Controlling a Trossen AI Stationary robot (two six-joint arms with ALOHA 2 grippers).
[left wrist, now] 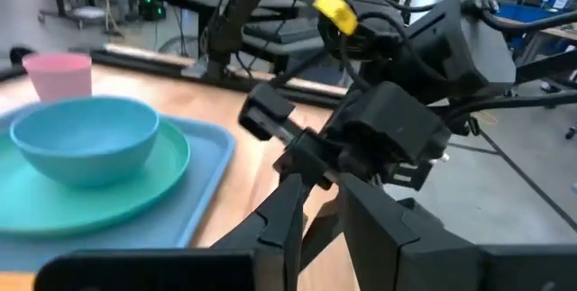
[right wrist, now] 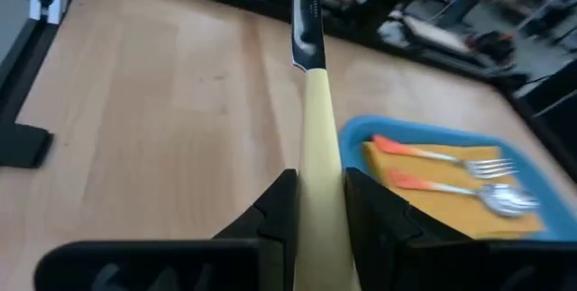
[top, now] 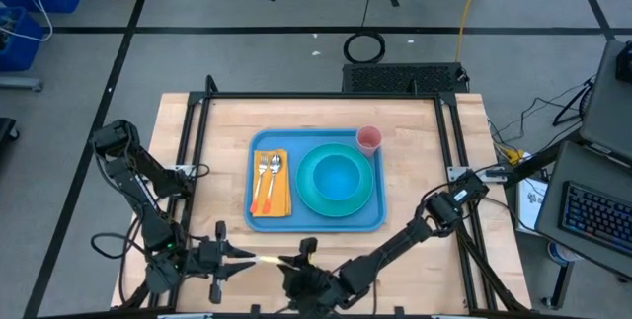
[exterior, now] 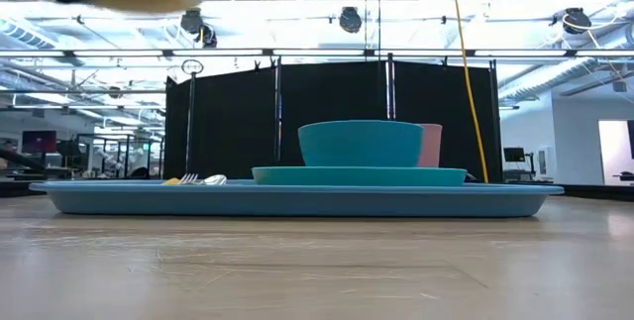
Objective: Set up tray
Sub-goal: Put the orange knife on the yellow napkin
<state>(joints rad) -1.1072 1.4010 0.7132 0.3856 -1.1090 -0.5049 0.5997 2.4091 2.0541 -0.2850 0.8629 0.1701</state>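
Right wrist view: unlabelled yellow-handled knife (right wrist: pixel 317 147) in right gripper (right wrist: pixel 315 205); tray (right wrist: pixel 361 133) unmarked

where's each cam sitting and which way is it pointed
High view: overhead, straight down on the tray; both arms at the near edge.
Low view: table height, level across the tray into the room; a dark blur of arm at top.
Left wrist view: faces the right arm, bowl alongside.
Right wrist view: past its jaws, shut on a cream-handled knife, toward fork and spoon.
Shared: the blue tray shows in all four.
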